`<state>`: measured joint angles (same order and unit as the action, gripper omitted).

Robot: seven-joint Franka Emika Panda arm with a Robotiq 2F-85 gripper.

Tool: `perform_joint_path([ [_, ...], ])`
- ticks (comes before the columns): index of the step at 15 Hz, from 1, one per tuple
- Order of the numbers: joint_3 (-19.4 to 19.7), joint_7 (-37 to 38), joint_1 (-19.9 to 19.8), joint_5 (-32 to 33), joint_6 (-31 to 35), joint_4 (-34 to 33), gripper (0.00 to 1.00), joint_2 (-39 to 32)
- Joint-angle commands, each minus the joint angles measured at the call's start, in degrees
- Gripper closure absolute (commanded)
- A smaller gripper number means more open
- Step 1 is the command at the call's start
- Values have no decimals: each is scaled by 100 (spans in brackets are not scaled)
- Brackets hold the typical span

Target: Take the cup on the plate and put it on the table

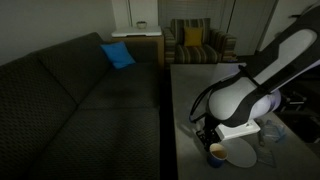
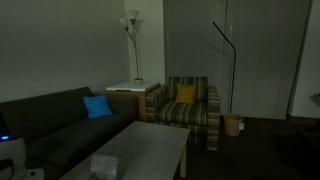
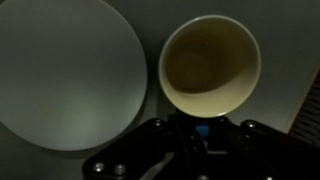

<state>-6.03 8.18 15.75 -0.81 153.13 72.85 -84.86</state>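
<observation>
The cup (image 3: 210, 65), beside the plate (image 3: 70, 75) by the near edge of the table (image 1: 190, 90), looks light, stiff, slippery (I'd pinch its rim); I cannot tell whether my gripper (image 3: 203, 128) is closed.

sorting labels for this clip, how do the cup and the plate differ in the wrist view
The plate is wider than the cup. The plate is flat and plain pale grey; the cup is deep, yellowish-brown inside. The cup is right by the hand; the plate lies off to the side. Both are round.
</observation>
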Motion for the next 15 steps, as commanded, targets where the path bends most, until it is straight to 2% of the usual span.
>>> perform_joint_path([
  [1, -155, -184, -147, -136, 315, 148, 97, 0],
  [15, -66, -120, -197, -152, 367, 310, 97, 18],
])
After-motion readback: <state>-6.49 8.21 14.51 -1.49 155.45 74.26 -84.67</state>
